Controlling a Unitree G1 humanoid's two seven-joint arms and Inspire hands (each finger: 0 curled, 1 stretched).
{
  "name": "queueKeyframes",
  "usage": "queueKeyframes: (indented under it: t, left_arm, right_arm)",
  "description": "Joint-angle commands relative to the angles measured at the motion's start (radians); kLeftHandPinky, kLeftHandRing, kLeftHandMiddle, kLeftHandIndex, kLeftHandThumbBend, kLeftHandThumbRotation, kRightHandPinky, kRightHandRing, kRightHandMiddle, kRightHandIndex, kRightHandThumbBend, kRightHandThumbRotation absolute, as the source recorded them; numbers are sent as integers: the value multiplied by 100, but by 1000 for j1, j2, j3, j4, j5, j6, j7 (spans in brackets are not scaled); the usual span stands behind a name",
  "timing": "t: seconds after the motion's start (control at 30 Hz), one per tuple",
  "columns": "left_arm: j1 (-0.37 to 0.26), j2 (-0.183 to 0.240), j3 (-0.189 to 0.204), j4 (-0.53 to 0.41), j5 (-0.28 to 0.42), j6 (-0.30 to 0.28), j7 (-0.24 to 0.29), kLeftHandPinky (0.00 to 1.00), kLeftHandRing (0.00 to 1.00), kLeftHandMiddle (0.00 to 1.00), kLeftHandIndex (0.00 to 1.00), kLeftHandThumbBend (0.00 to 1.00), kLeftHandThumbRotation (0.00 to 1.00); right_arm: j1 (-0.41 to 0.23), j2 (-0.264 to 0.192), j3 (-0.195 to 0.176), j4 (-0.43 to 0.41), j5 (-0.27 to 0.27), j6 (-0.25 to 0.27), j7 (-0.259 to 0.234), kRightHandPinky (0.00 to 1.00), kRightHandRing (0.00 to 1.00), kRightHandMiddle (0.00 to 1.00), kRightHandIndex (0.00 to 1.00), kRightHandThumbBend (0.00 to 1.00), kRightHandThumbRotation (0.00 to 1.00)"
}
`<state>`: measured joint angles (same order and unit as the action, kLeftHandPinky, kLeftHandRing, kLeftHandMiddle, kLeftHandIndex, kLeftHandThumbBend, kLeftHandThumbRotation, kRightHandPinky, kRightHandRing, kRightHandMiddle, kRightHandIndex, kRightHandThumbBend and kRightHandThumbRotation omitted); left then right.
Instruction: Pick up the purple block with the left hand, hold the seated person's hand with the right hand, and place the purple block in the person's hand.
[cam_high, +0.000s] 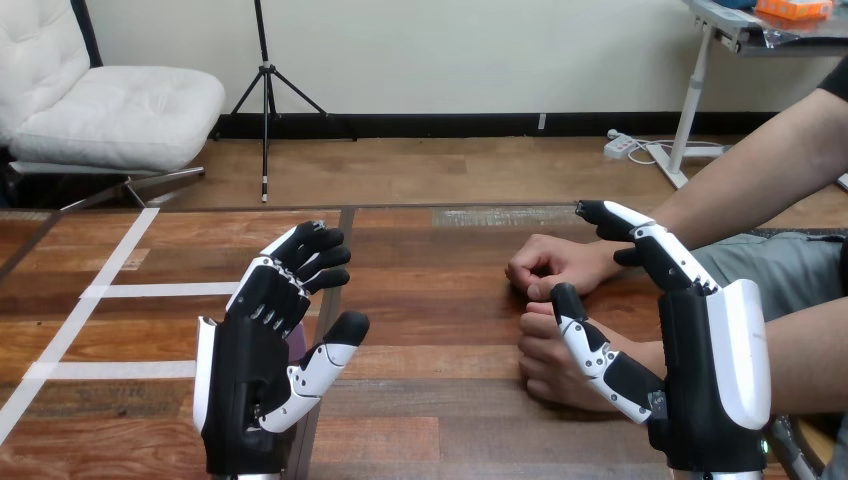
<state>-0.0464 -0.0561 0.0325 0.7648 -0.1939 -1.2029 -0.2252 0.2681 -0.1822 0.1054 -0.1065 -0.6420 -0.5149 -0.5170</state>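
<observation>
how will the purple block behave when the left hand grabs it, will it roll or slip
A sliver of the purple block peeks out behind the left hand, so this is tentative. Its straight-looking edge suggests it is rigid and unlikely to roll. The glossy table may let it slide.

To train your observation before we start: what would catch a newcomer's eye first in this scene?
Two robot hands stand raised over the wooden table: the left hand at the left, the right hand at the right. Beside the right hand lie the person's nearer hand and farther hand, both loosely closed.
</observation>
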Motion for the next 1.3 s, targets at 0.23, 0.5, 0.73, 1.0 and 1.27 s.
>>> queueKeyframes:
  t: [0.23,0.5,0.73,1.0,1.27]
  left_arm:
    - [-53,-24,-9,-39,-1,-4,-5,67,73,75,75,77,42]
    - [-53,-24,-12,-41,-12,-4,-13,67,73,76,75,76,42]
    - [-51,-23,-11,-42,-7,-7,-10,67,73,76,75,77,42]
    - [-51,-22,-10,-43,-7,-12,-8,68,73,76,75,77,42]
    - [-59,-2,6,-43,23,-32,4,69,74,76,76,76,41]
  right_arm:
    - [-58,9,-20,-18,9,6,3,64,73,77,75,36,15]
    - [-58,9,-20,-18,6,4,0,64,73,76,75,36,15]
    - [-58,9,-20,-16,8,0,-2,64,73,76,75,36,15]
    - [-60,5,-20,-6,3,-10,-10,64,74,77,75,36,15]
    - [-56,7,-19,-8,7,-7,-6,64,74,76,75,36,15]
